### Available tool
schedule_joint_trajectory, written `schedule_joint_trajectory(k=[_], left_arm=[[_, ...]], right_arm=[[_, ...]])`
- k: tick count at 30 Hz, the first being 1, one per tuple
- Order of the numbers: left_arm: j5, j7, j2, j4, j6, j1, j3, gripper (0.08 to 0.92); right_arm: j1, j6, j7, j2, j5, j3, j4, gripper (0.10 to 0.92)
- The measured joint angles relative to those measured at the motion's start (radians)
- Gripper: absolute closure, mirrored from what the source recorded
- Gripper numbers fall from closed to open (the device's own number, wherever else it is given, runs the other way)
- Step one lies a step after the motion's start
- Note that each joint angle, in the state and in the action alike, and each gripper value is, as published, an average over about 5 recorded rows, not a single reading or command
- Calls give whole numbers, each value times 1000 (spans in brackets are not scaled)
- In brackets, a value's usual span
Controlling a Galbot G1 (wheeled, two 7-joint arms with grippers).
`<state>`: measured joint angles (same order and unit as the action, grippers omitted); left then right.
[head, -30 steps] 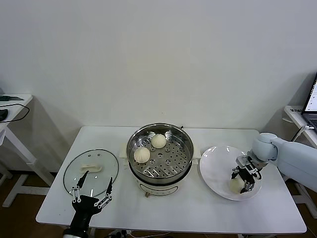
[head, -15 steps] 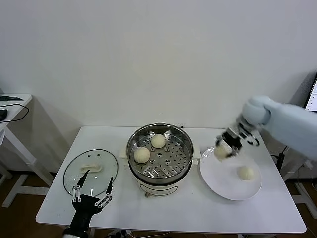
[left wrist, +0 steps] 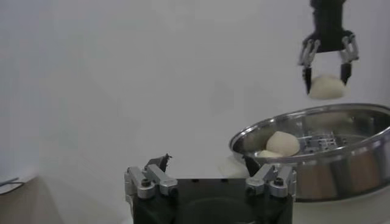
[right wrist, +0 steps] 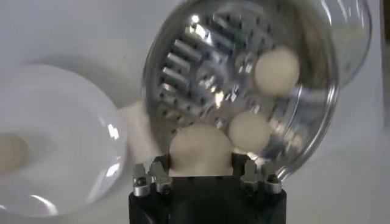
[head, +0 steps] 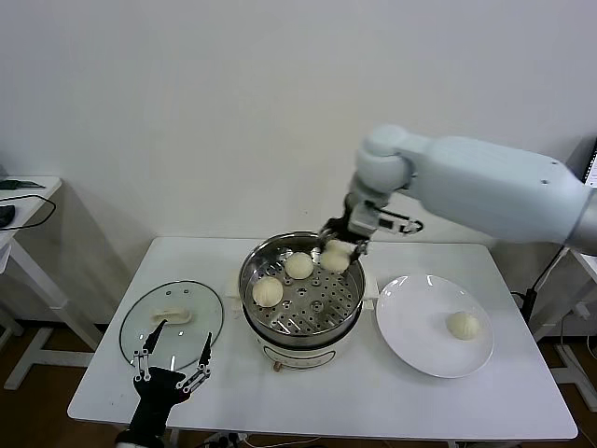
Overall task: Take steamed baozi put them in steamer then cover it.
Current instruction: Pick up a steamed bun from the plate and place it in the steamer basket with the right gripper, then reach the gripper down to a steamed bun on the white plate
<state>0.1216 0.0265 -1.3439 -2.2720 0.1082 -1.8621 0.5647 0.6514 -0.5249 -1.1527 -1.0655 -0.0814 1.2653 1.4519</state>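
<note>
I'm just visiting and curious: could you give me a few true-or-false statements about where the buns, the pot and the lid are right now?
1. The right end effector holds a baozi above the steamer. True.
2. Four baozi already sit in the steamer. False: two lie on its tray; a third is still held.
3. The cover is on the steamer. False: it lies on the table, to the robot's left of the steamer.
4. One baozi remains on the white plate. True.
5. The left end effector grips the cover. False: it is open near the cover's edge.
</note>
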Motion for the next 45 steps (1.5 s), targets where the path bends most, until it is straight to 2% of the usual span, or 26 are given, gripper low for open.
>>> schedule_joint_trajectory(k=[9, 22, 28, 31, 38, 45], left_arm=[[-2, 1, -1, 6, 1, 7, 2, 177], [-4, 1, -4, 8, 2, 7, 0, 177], [-5, 1, -4, 9, 4, 6, 5, 177], [-5, 1, -4, 9, 4, 6, 7, 177], [-6, 2, -5, 14, 5, 11, 7, 177], [-6, 2, -3, 15, 2, 15, -1, 177]], right_arm=[[-48, -85, 19, -62, -75, 25, 43, 349], [-117, -130, 25, -108, -154, 29, 45, 322], [-140, -140, 24, -119, -179, 29, 36, 234], [-143, -142, 24, -117, -184, 24, 36, 207], [-141, -139, 17, -88, -174, -25, 37, 203], [-113, -94, -20, 5, -96, -111, 2, 203]])
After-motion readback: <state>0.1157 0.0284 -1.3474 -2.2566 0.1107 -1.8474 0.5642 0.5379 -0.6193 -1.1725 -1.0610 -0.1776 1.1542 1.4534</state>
